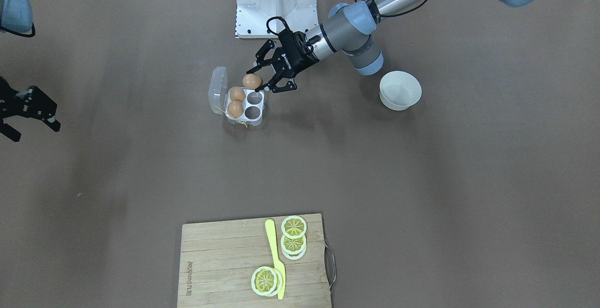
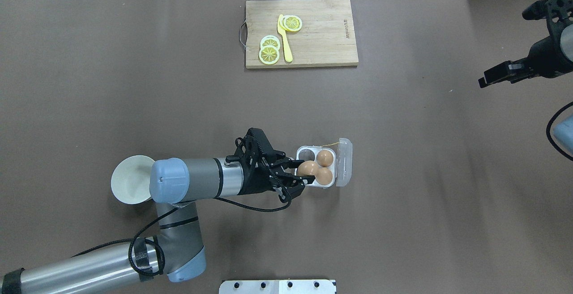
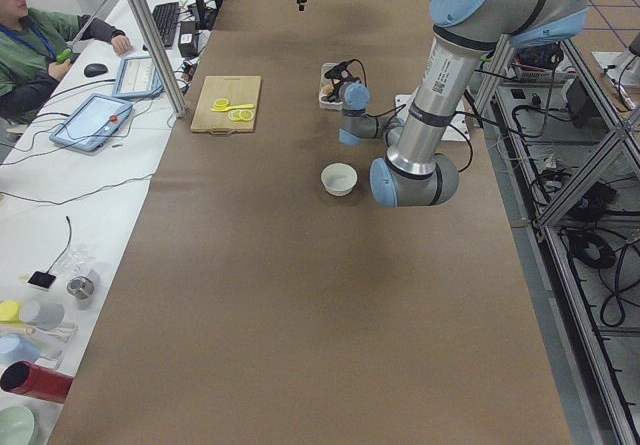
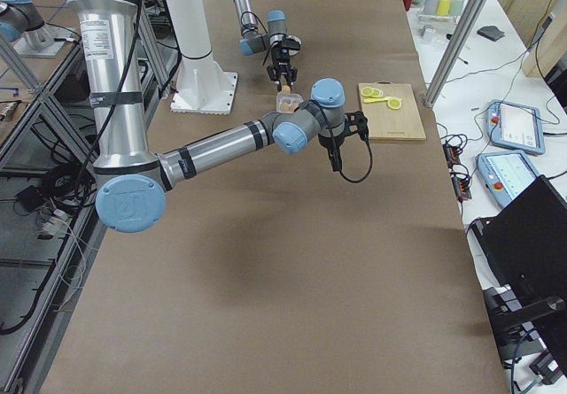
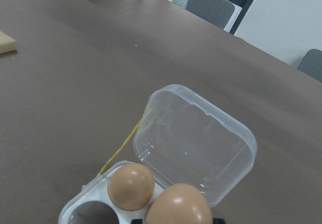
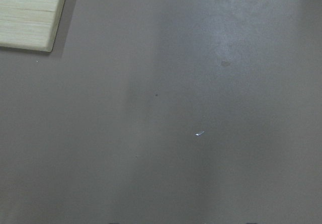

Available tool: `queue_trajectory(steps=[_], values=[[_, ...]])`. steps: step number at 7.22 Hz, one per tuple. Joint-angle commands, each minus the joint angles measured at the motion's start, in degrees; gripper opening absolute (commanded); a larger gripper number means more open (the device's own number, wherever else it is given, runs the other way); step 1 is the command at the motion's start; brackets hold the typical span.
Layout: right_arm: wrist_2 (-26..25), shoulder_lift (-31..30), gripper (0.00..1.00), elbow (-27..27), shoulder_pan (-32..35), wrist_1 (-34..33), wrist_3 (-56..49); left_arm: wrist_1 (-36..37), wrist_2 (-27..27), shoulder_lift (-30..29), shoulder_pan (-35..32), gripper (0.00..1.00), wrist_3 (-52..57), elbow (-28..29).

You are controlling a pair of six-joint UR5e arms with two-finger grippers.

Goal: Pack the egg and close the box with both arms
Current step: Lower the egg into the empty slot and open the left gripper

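Note:
The clear box stands open near the table's middle, its lid tipped up on the far side from my left arm. It also shows in the overhead view. Two tan-brown eggs sit in the cups next to the lid. The other two cups are empty. My left gripper is shut on a third egg and holds it just above the box's edge; this egg fills the bottom of the left wrist view. My right gripper hangs open and empty, far off to the side.
A round white bowl stands beside my left arm's elbow. A wooden cutting board with lemon slices and a yellow knife lies at the table's far edge. The white metal stand is at the robot's base.

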Motion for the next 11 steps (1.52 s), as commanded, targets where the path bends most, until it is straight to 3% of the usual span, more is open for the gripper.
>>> queue_trajectory(steps=[1,4,7,9,11], values=[[0.0,0.0,0.88,0.0,0.0,0.0,0.0,0.1,0.9,-0.6,0.1,0.00,0.1,0.8],[0.0,0.0,0.88,-0.1,0.0,0.0,0.0,0.6,5.0,-1.2,1.9,0.23,0.0,1.4],[0.0,0.0,0.88,0.0,0.0,0.0,0.1,0.6,5.1,-1.2,1.9,0.46,-0.1,1.0],[0.0,0.3,0.88,0.0,0.0,0.0,0.2,0.6,5.1,-1.2,1.8,0.47,-0.1,0.9],[0.1,0.4,0.89,0.1,0.0,0.0,0.2,0.6,5.1,-1.0,1.8,0.60,0.0,0.9]])
